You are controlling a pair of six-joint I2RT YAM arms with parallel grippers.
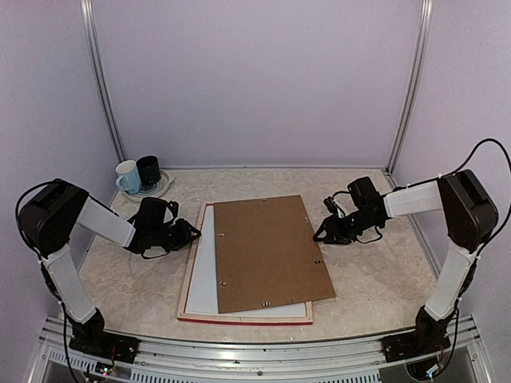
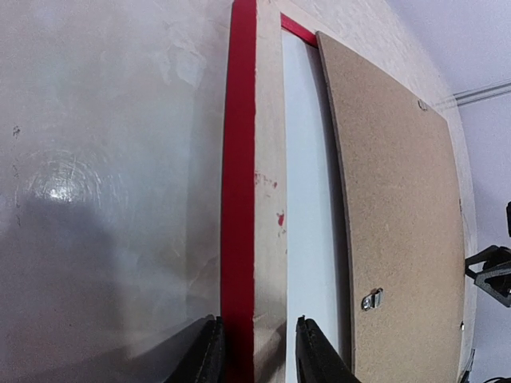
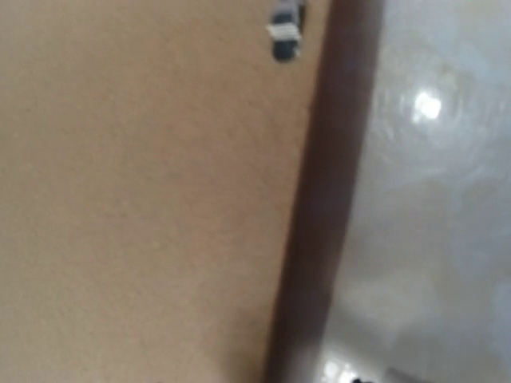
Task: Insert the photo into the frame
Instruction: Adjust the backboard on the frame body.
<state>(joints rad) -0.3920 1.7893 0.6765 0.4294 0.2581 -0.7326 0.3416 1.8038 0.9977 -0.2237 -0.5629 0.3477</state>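
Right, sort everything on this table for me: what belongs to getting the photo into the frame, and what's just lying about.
For the job:
frame, flat on the table
photo, white side up inside it
brown backing board, askew on top of the photo

Lying about:
light blue mug
dark mug
plate under both mugs, far left corner

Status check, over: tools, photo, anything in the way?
Left tool straddles frame rail, grip unclear. Right tool at backing board right edge, jaws unclear. Photo white side up inside frame, backing board skewed over it, overhanging right.
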